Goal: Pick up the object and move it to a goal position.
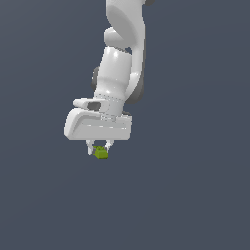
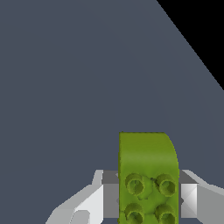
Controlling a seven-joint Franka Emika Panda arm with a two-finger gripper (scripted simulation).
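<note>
The object is a tiny lime-green block held between the fingers of my white gripper, which hangs from the arm in the middle of the exterior view. The wrist view shows the object close up, with darker green studs on its near face and a rounded far corner. A grey-white finger presses on one side of it and another finger on the other. The gripper is shut on the object. I cannot tell from these views how high the object is above the grey surface.
A plain dark grey surface fills both views. A black area cuts across one corner of the wrist view, beyond the surface's edge.
</note>
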